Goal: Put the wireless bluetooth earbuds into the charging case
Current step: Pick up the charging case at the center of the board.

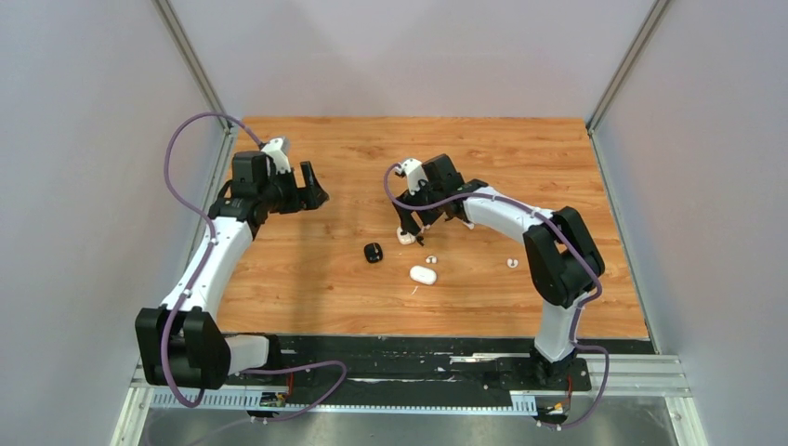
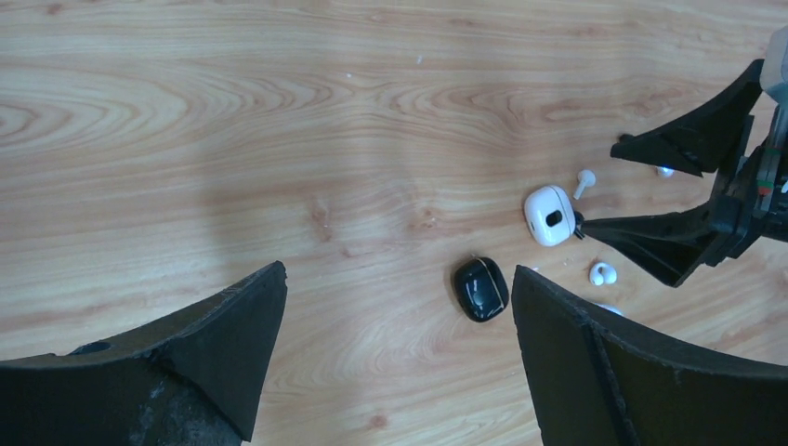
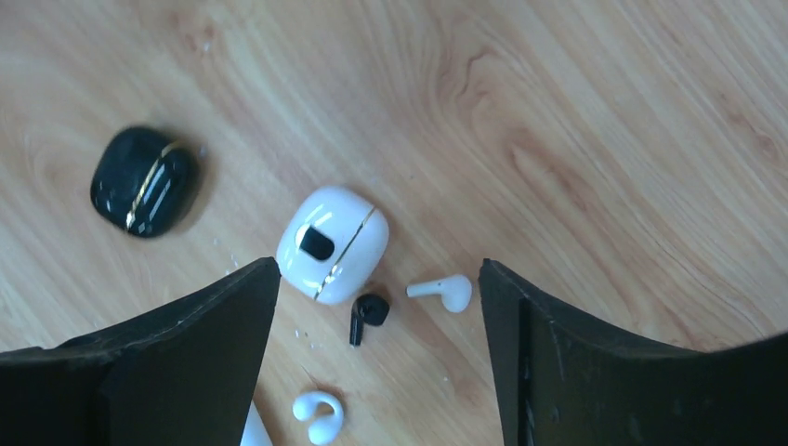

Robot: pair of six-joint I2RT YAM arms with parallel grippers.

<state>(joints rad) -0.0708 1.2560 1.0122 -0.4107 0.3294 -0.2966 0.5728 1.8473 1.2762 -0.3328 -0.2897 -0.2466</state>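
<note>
between the spread fingers (image 3: 186, 353) of the right gripper (image 3: 379, 274), which pinch nothing, lie a white charging case (image 3: 332, 243), a black earbud (image 3: 368, 314) just beside its nearer edge, and a white stemmed earbud (image 3: 444, 291) next to that. the case sits right by one fingertip, though i cannot tell if they touch. a ring-shaped white earbud (image 3: 319, 409) lies closer in toward the wrist, and a black charging case (image 3: 144, 181) sits outside that same finger, apart from the rest. the left gripper (image 2: 400, 274) hangs with its fingers (image 2: 186, 358) spread wide and empty, the black charging case lying ahead of the gap, nearer one fingertip. everything rests on a wood-grain table (image 1: 316, 279) walled in by plain grey panels (image 1: 93, 139).
</note>
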